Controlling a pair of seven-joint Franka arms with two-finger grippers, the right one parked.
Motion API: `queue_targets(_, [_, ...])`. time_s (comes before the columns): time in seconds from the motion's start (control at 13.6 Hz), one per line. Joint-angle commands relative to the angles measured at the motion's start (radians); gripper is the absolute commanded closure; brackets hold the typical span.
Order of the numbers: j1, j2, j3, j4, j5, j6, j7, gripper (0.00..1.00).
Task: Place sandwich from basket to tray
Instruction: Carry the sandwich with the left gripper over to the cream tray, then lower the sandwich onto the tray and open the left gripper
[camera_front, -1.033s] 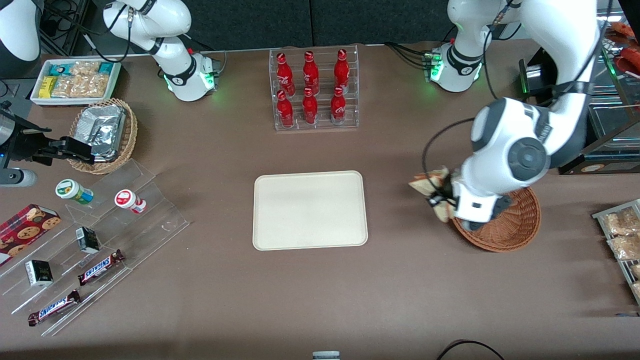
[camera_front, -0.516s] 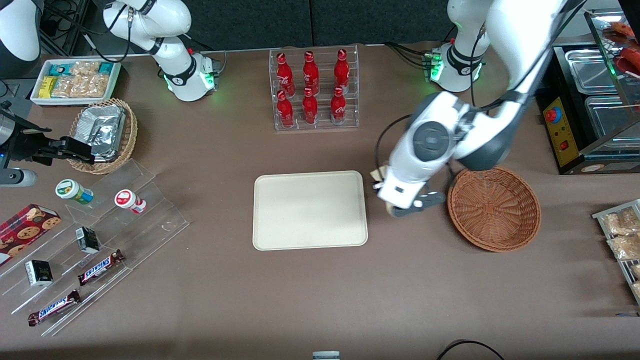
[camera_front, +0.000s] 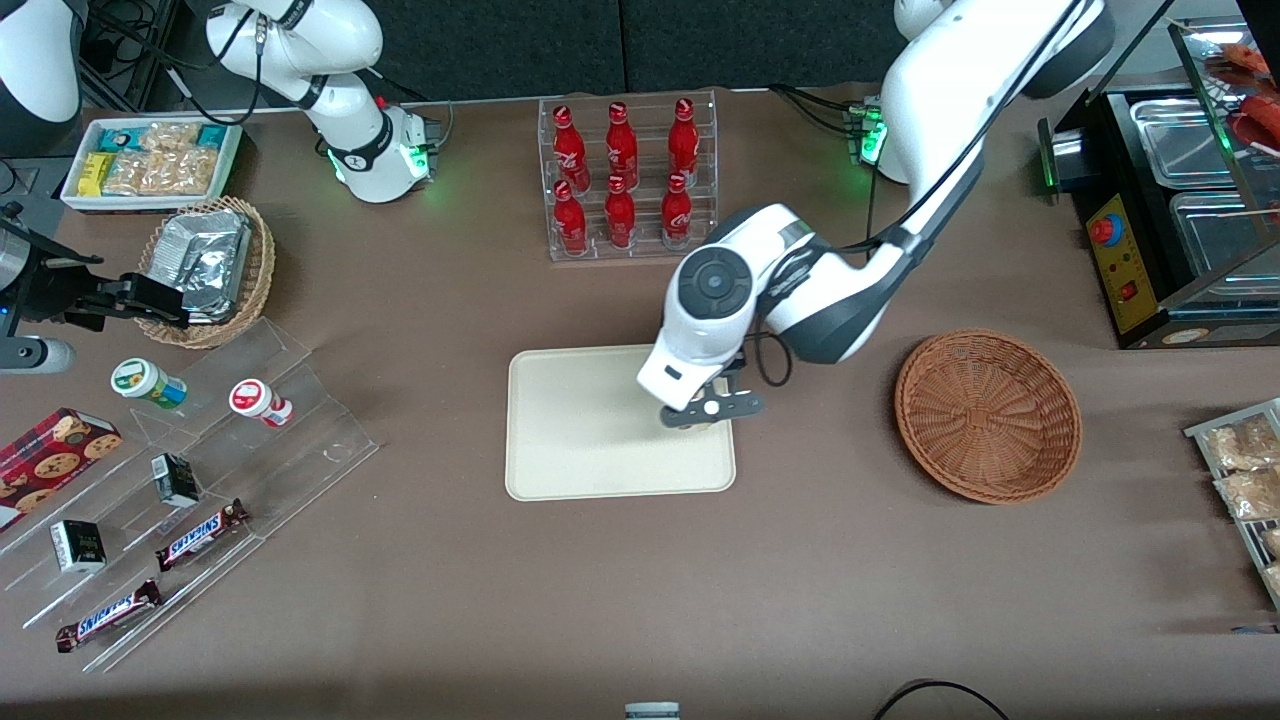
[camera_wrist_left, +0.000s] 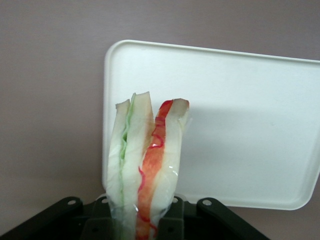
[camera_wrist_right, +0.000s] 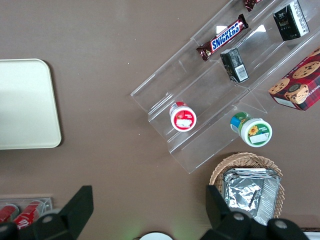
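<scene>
My gripper (camera_front: 706, 408) hangs over the tray (camera_front: 580, 440), above the part of it nearest the basket (camera_front: 988, 415), and it is clamped on the sandwich (camera_wrist_left: 145, 165). From my wrist camera I see the wedge pinched between my two fingers (camera_wrist_left: 172, 222), its free end sticking straight out from them. The layers run lengthwise: a green layer down one side, pale bread in the middle, a red-orange layer down the other, all under clear wrap that catches the light. Below the sandwich lies the tray (camera_wrist_left: 240, 125), cream and bare, with two rounded corners and edges in sight, and brown tabletop showing around them. The sandwich is off the tray's surface, held in the air above it. In the front view my own wrist hides the sandwich, so only the dark finger hardware shows there against the tray.

The basket sits on the table toward my arm's end, well apart from the tray, with nothing in it. A clear rack of red bottles (camera_front: 628, 175) stands farther from the front camera than the tray. Toward the parked arm's end a lighter basket with foil packets (camera_front: 205, 265) sits near a clear stepped stand (camera_front: 200, 470) that carries two small tubs and chocolate bars.
</scene>
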Motion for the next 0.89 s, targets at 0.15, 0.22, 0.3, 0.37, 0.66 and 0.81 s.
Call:
queue_targets(0.15, [-0.065, 0.131, 0.000, 0.083, 0.105, 0.131, -0.017, 0.97])
queue_targets(0.22, [-0.085, 0.154, 0.001, 0.083, 0.137, 0.163, -0.023, 0.95])
queue_targets(0.3, [-0.097, 0.181, 0.012, 0.085, 0.157, 0.192, -0.029, 0.95])
queue_targets(0.37, [-0.116, 0.197, 0.027, 0.089, 0.160, 0.230, -0.031, 0.95])
queue_targets(0.66, [-0.242, 0.238, 0.168, 0.108, 0.160, 0.298, -0.028, 0.95])
queue_targets(0.81, [-0.251, 0.249, 0.177, 0.103, 0.160, 0.300, -0.031, 0.91])
